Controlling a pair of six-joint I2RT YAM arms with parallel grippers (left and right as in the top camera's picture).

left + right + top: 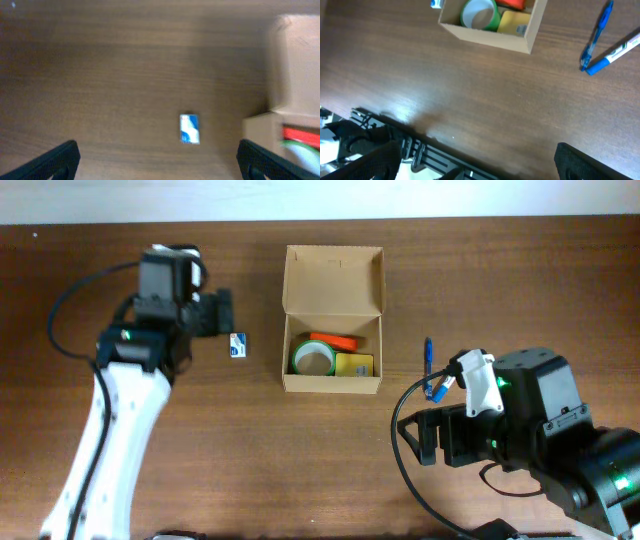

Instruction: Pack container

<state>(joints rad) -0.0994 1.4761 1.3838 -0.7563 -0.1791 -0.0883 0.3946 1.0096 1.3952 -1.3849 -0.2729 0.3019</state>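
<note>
The tan cardboard container (332, 280) stands open at the table's middle, its flap lid raised at the far side. Inside lie a green tape roll (312, 359), a yellow pad (355, 365) and an orange item (333, 340). The container also shows in the right wrist view (530, 35) and the left wrist view (295, 60). A small blue-white packet (238, 346) lies left of it, ahead of my open, empty left gripper (159, 162). A blue pen (428, 354) and a marker (615, 52) lie right of the container. My right gripper (480, 162) is open and empty over bare table.
The table's near edge with black hardware (395, 145) shows in the right wrist view. The right arm's body (530, 430) sits at the front right, and the left arm (130, 380) reaches along the left side.
</note>
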